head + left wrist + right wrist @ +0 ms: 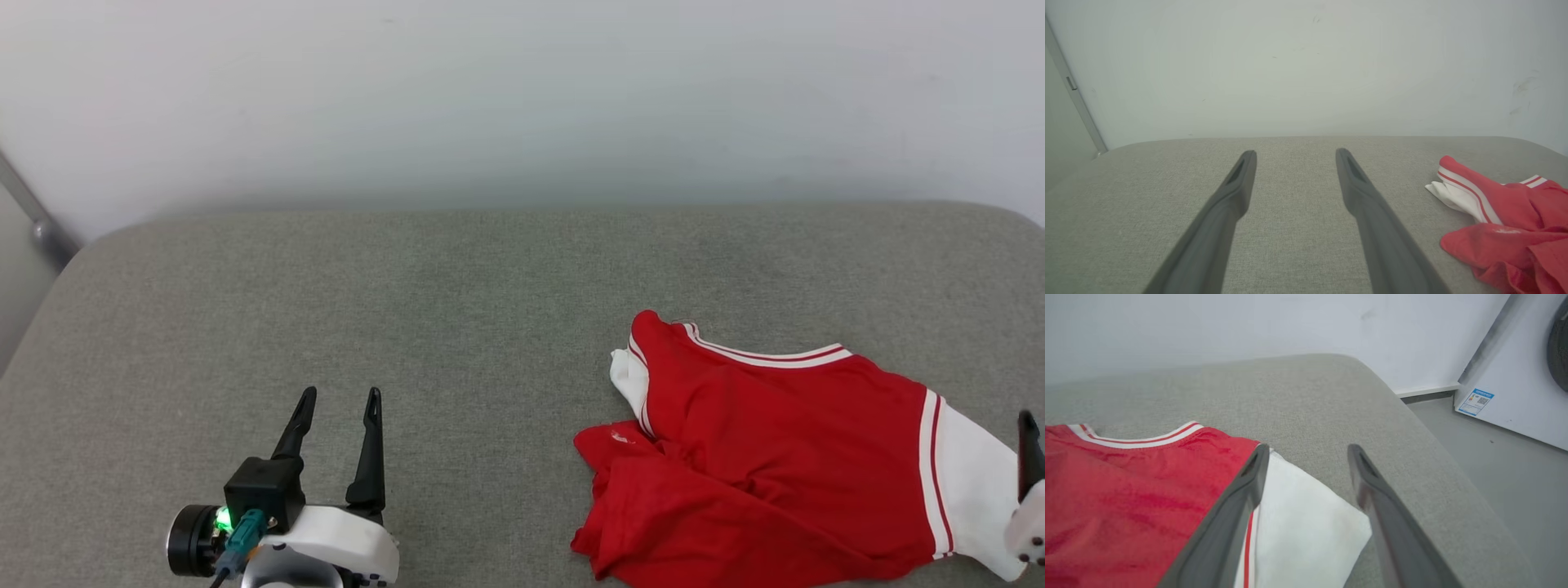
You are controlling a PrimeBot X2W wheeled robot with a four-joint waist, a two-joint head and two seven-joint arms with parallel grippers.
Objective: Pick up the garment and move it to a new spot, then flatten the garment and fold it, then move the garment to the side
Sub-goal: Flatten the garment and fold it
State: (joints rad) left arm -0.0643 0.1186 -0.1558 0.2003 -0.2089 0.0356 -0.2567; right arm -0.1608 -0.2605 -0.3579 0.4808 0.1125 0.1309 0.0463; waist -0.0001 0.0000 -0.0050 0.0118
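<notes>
With the garment [775,457] lying rumpled at lower right, flattening seems the step now: the left gripper [341,396] and right gripper [1309,451], both wide and empty, must take its edges.

A rumpled red garment [775,457] lies on the grey cushioned surface [408,310].

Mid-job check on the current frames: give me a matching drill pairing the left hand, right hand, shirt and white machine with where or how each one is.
Column one:
1 left hand
2 right hand
3 shirt
4 white machine

Column two:
A rumpled on the right part of the grey pad
B standing on the floor beside the pad
C open over bare pad, clear of the cloth
D open at the white sleeve

Pairs: 1-C, 2-D, 3-A, 4-B
</notes>
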